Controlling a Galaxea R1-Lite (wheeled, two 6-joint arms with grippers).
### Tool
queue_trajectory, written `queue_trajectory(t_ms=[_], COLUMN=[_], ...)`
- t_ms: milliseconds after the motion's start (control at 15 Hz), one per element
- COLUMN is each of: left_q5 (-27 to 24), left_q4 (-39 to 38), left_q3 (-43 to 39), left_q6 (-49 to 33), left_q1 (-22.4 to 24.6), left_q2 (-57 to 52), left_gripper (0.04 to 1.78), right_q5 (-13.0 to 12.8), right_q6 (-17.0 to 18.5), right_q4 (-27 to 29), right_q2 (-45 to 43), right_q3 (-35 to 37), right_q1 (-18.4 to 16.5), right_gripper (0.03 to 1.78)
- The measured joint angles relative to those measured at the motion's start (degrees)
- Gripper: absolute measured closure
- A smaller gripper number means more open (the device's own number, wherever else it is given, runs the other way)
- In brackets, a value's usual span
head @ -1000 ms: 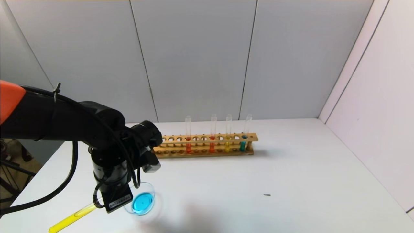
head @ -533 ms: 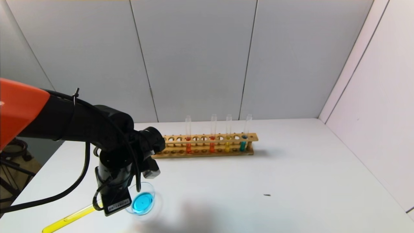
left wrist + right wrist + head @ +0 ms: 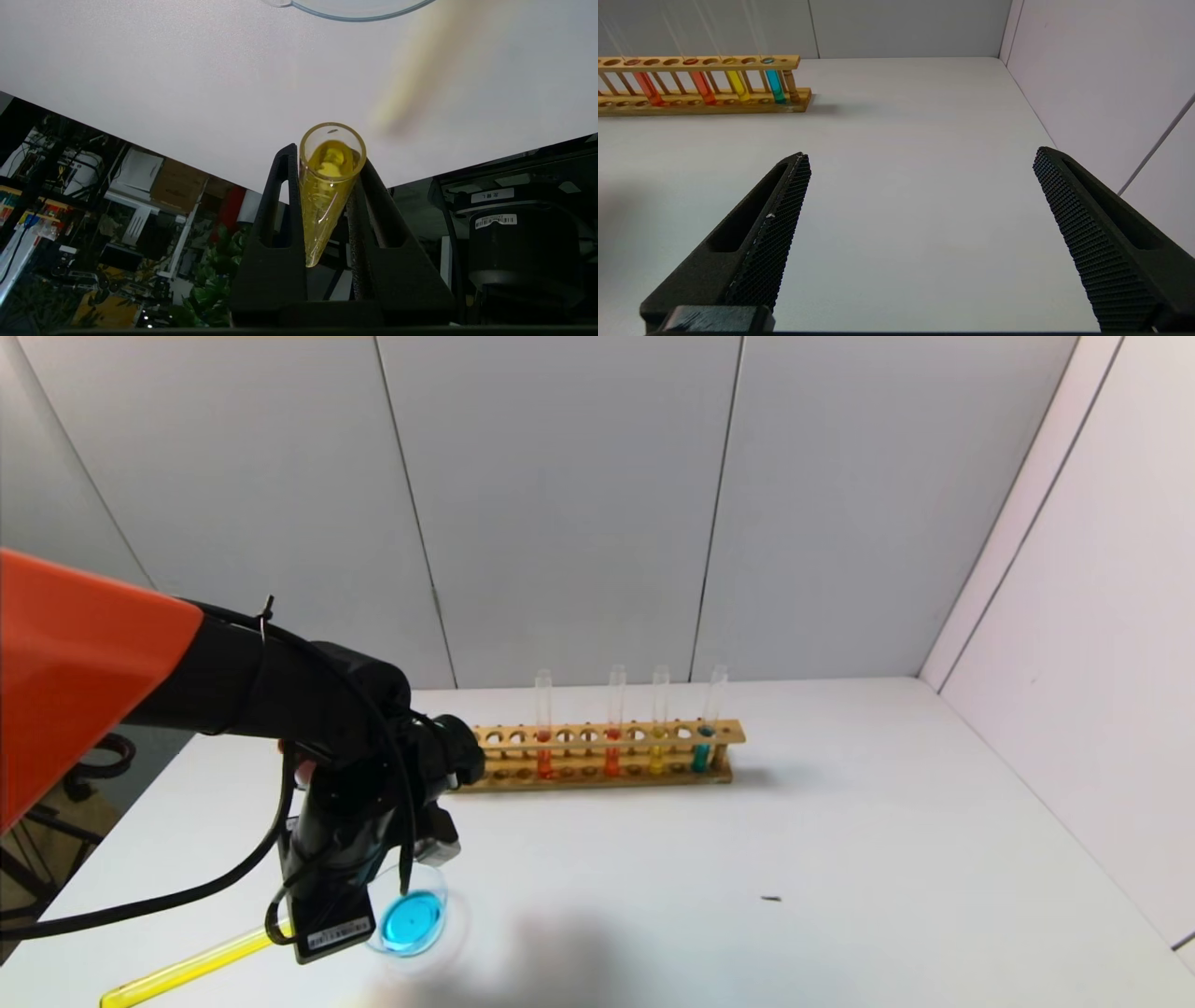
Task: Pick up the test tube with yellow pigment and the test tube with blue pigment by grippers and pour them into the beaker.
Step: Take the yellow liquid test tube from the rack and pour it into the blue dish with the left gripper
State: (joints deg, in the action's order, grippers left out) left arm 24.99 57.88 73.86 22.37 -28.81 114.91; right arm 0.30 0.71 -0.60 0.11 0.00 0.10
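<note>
My left gripper (image 3: 303, 933) is shut on the test tube with yellow pigment (image 3: 182, 969). The tube lies almost level, its round end pointing to the front left, yellow liquid spread along it. In the left wrist view the tube's open mouth (image 3: 332, 144) sits between the fingers of the left gripper (image 3: 327, 157), facing the beaker's rim (image 3: 350, 13). The beaker (image 3: 411, 919) stands just right of the gripper and holds cyan-blue liquid. The test tube with blue pigment stands in the rack. My right gripper (image 3: 920, 154) is open and empty over bare table.
A wooden rack (image 3: 597, 754) stands at the back with two orange tubes (image 3: 544, 761), another yellow tube (image 3: 656, 758) and the blue tube (image 3: 700, 756). A small dark speck (image 3: 770, 899) lies on the white table. Walls close off the back and right.
My left arm has turned the gripper a little, almost in place. The yellow tube has tipped flatter, and its round end has swung further left. The beaker and rack have not moved.
</note>
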Motion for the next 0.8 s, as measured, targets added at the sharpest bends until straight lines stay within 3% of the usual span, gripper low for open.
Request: queue_trajectory(t_ms=[800], left_q5=[0.61], left_q4=[6.18], left_q3=[7.12], left_q6=[0.20], left_q1=[-0.73], left_q2=[5.10], left_gripper=[1.51], right_q5=[0.02], right_q6=[-0.02], right_q4=[0.00], right_q2=[0.00], right_q3=[0.00], right_q1=[0.00], right_gripper=[0.07])
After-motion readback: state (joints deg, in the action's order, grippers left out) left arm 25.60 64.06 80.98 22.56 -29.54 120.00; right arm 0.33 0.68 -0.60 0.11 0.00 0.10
